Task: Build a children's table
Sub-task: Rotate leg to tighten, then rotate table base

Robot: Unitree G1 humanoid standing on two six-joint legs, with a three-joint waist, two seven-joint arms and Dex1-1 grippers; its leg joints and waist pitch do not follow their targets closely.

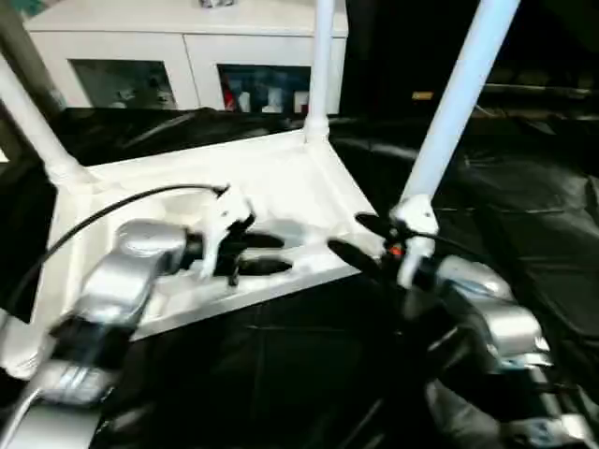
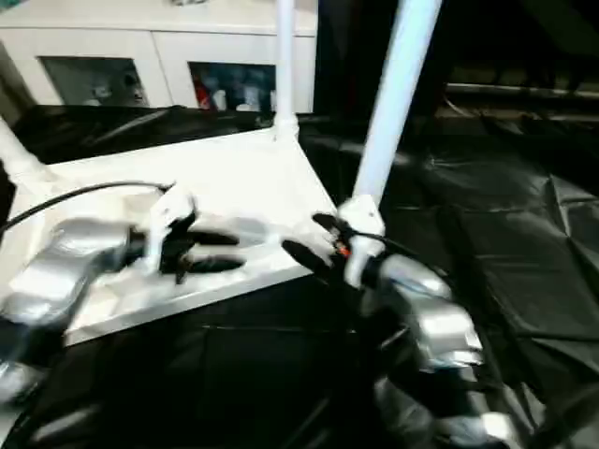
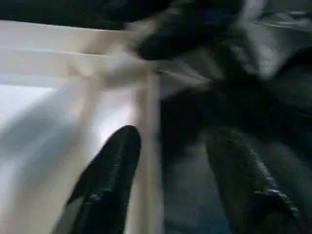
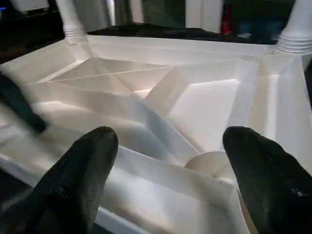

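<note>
Your right gripper [image 4: 165,180] stood wide open, empty, over the children's table [image 4: 204,102], framing its inner ribs. Your left gripper [image 1: 257,253], fingers apart, held nothing; head views showed three legs [image 1: 459,103] upright.

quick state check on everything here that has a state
tabletop: upside down, ribs up
near right leg: upright in its socket
far leg: upright in its socket
left leg: upright in its socket
left end effector: open, empty
right end effector: open, empty
cabinet: doors closed
</note>
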